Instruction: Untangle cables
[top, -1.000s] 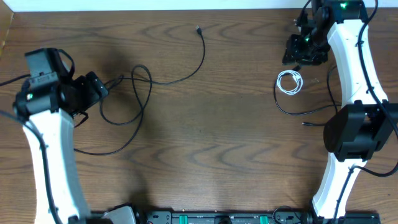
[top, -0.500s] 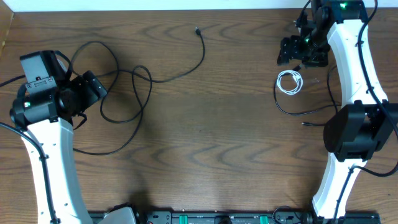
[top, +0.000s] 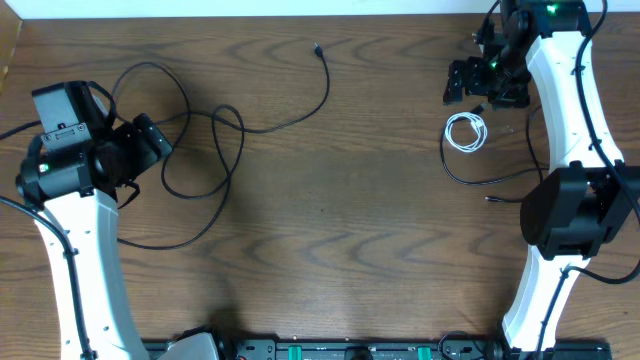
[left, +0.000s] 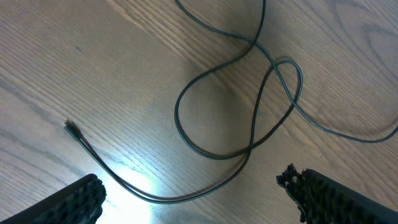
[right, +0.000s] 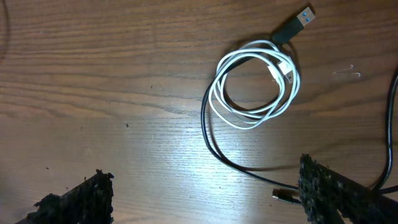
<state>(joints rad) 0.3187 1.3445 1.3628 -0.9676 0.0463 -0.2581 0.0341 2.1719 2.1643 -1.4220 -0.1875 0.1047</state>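
On the table's left side: a long black cable lies on the wooden table in loose loops that cross one another. One plug end is flung well out toward the back. The other plug tip lies near the left gripper.
On the table's right side: a short white cable is wound in a neat coil. A second black cable hugs the coil's edge, and its USB plug lies just beside the coil.
Risk, left: a grab at the crossing would likely catch two strands at once. Pulling then would cinch the loop into a knot.
Risk, right: fingers closing on the white coil may also pinch the black cord touching it, so both drag together.
Left gripper: the jaws are spread wide and empty. It hangs over the loops and touches nothing.
Right gripper: the jaws are wide apart with nothing between them. It hangs above the white coil and is clear of both cords.
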